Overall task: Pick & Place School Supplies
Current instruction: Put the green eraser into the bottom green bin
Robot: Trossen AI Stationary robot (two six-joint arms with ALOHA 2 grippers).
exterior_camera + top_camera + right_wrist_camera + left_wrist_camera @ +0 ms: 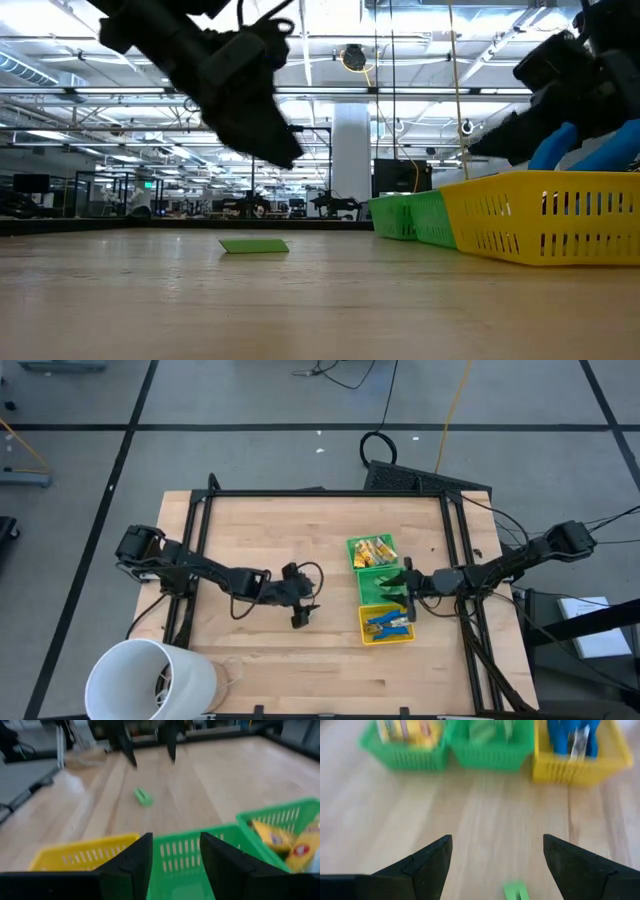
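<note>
A short bright-green piece (254,245) lies flat on the bare wood, also seen in the left wrist view (516,890) and the right wrist view (142,796). My left gripper (308,602) hovers open above it, its fingers either side of it (497,840), touching nothing. Near the table's right edge stand three bins: a green one with yellow-tan wrapped blocks (372,550), a middle green one (385,585), and a yellow one with blue-handled tools (385,624). My right gripper (405,588) hangs open and empty over the middle green bin (175,837).
A large white cup (150,680) lies at the table's near left corner. A black frame (320,493) runs along the table's far edge and down both sides. Bare wood (280,530) lies between the left gripper and the far edge.
</note>
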